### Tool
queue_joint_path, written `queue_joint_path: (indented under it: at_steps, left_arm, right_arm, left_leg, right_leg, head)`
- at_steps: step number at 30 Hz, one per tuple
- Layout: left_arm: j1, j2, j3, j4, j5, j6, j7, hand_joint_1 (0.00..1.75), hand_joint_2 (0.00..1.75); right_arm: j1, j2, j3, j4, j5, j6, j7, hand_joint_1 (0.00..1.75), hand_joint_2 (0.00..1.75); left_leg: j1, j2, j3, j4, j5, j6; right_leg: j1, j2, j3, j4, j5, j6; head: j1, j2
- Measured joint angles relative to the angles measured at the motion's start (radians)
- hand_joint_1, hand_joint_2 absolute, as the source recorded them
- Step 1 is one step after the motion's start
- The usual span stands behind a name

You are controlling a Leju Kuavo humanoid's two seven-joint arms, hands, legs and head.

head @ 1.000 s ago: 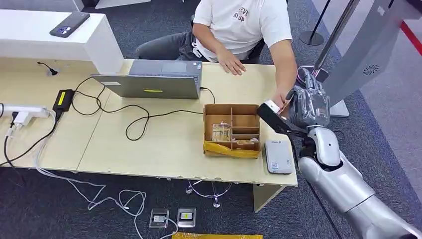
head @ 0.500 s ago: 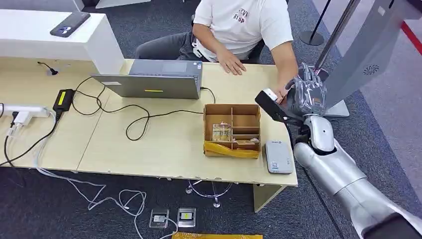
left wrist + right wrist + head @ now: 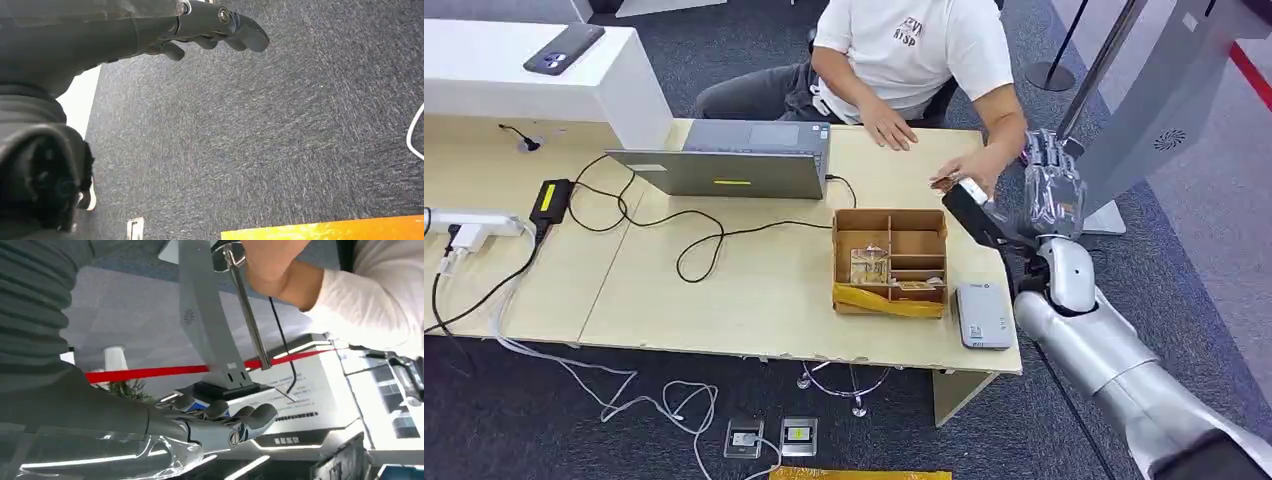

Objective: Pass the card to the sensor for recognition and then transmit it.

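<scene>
A person's hand (image 3: 972,167) at the table's far right corner holds a small brown card (image 3: 941,183) over the tabletop. My right hand (image 3: 1052,192) is raised just right of it, past the table's edge, apart from the card. In the right wrist view its fingers (image 3: 235,422) are stretched out with nothing in them. The grey card sensor (image 3: 982,315) lies flat at the table's front right corner, below my right hand. My left hand (image 3: 215,25) hangs over dark carpet, fingers loosely extended and empty.
A cardboard box (image 3: 890,262) with compartments sits left of the sensor. A laptop (image 3: 734,160) and black cables (image 3: 694,235) lie mid-table, and a power strip (image 3: 469,225) is at the left. A grey stand (image 3: 1149,110) rises right of my arm.
The person's hand was against my right hand; it has drawn away to the left with the card. My right hand rose slightly and now holds nothing.
</scene>
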Motion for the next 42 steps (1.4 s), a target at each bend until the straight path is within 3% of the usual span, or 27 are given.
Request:
queue_joint_path:
  at_steps: [8, 11, 17, 21, 24, 34, 42]
  left_arm:
    - [0.001, 0.000, 0.001, 0.000, 0.000, -0.001, 0.000, 0.00, 0.00]
    - [0.000, 0.000, 0.001, 0.000, 0.000, -0.003, -0.005, 0.00, 0.00]
    - [0.001, 0.002, 0.001, 0.000, 0.000, -0.004, -0.009, 0.00, 0.00]
    - [0.001, 0.004, 0.001, 0.000, 0.000, -0.010, -0.009, 0.00, 0.00]
    - [0.001, 0.004, 0.001, 0.000, 0.000, -0.013, -0.009, 0.00, 0.00]
    - [0.001, 0.003, 0.004, 0.000, 0.000, -0.007, 0.000, 0.00, 0.00]
    - [0.001, 0.000, 0.005, 0.000, 0.000, -0.005, 0.003, 0.00, 0.00]
  right_arm:
    - [0.045, 0.000, 0.000, -0.173, -0.043, -0.006, -0.028, 0.00, 1.75]
    - [0.068, -0.001, 0.000, -0.238, -0.086, 0.029, -0.059, 0.00, 1.75]
    - [0.107, -0.005, 0.000, -0.342, -0.093, 0.043, -0.063, 0.00, 1.75]
    - [0.124, -0.013, 0.003, -0.391, -0.110, 0.116, -0.085, 0.00, 1.75]
    - [0.171, -0.018, 0.011, -0.441, -0.106, 0.182, -0.073, 0.00, 1.75]
    - [0.268, -0.026, 0.073, -0.474, -0.100, 0.286, -0.015, 0.00, 1.75]
    - [0.309, -0.026, 0.100, -0.421, -0.054, 0.285, 0.043, 0.00, 1.75]
  left_leg:
    - [0.000, 0.000, 0.000, 0.000, 0.000, 0.000]
    - [0.000, 0.000, 0.001, 0.000, 0.000, 0.000]
    - [0.000, 0.001, 0.001, 0.000, 0.000, 0.000]
    - [0.000, 0.001, 0.001, 0.000, 0.000, 0.000]
    - [0.000, 0.001, 0.000, 0.000, 0.000, 0.000]
    - [0.001, 0.001, 0.000, 0.000, -0.001, -0.001]
    - [0.001, 0.001, 0.000, 0.000, -0.001, -0.001]
  right_leg:
    - [0.000, 0.000, 0.000, 0.000, 0.000, 0.000]
    - [0.000, 0.000, 0.000, 0.000, 0.000, 0.000]
    - [0.000, 0.000, 0.000, 0.000, 0.000, 0.000]
    - [0.000, 0.000, 0.000, 0.000, 0.000, 0.000]
    - [0.000, 0.000, 0.000, 0.000, 0.000, 0.000]
    - [0.001, 0.000, -0.001, 0.000, 0.000, 0.000]
    - [0.001, 0.000, -0.001, 0.000, 0.000, 0.000]
  head:
    - [0.000, 0.000]
    - [0.000, 0.000]
    - [0.000, 0.000]
    - [0.000, 0.000]
    - [0.000, 0.000]
    - [0.000, 0.000]
    - [0.000, 0.000]
